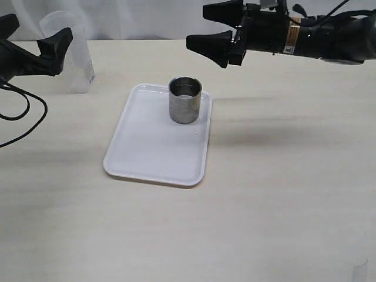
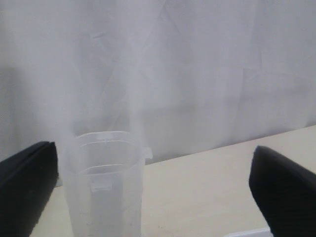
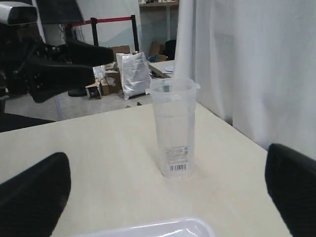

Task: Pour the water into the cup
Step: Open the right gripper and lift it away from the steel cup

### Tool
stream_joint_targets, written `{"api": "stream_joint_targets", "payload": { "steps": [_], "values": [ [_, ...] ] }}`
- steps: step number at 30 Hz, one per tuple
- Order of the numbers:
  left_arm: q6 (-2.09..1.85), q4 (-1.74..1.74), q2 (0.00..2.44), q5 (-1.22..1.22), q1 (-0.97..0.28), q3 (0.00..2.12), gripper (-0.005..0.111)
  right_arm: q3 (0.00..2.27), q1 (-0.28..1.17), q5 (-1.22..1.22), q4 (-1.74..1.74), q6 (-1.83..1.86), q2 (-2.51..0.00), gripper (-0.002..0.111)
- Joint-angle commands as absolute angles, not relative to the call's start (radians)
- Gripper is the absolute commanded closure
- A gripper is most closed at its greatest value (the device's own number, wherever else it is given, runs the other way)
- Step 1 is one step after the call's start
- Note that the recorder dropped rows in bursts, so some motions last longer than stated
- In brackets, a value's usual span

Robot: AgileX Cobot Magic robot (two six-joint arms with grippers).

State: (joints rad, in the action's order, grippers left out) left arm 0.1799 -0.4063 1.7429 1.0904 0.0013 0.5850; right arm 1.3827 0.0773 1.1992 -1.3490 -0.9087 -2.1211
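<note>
**A:** How do the two tools stand?

**B:** The left gripper (image 1: 36, 40) has its black fingers (image 2: 25, 190) spread wide, with nothing between them. The right gripper (image 1: 207, 28) is also wide apart and empty, and it hangs in the air touching nothing.

**A:** What is nearest the left one?

**B:** The tall translucent plastic beaker (image 2: 106, 182). It stands upright on the pale wooden table (image 1: 282, 205), just ahead of the spread fingers. In the right wrist view the gripper and the beaker are apart.

**A:** And the cup?

**B:** The short, shiny stainless-steel cup (image 1: 185, 101) stands upright on the white rectangular plastic tray (image 1: 120, 164). It is close to the tray's far edge, toward the far right corner. Neither gripper touches it. The right gripper hovers above and beyond it, off to the right.

**A:** Any water?

**B:** There is a pale glint inside the cup, but I cannot tell whether it is water. I cannot tell for the beaker either.

**A:** Edges and room?

**B:** The beaker sits off the tray, beyond its far left corner, near the table's back edge, where a white curtain (image 2: 207, 74) hangs. The tray's near half is bare. Open tabletop lies in front of the tray and to its right.
</note>
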Motion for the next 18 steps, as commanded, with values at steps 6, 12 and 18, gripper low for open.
{"api": "stream_joint_targets", "payload": {
  "steps": [6,12,18],
  "values": [
    [0.188,-0.546,1.737,1.171,0.004,0.582,0.008,1.384,0.004,1.221,-1.583,-1.122,-2.002,-0.001],
    [0.234,-0.541,1.726,1.150,0.004,0.582,0.008,1.384,0.004,1.221,-1.669,-1.210,-1.920,-0.001],
    [0.245,-0.541,1.625,0.996,0.004,0.582,0.008,1.368,0.004,1.221,-1.713,-1.253,-1.844,-0.001]
  ]
}}
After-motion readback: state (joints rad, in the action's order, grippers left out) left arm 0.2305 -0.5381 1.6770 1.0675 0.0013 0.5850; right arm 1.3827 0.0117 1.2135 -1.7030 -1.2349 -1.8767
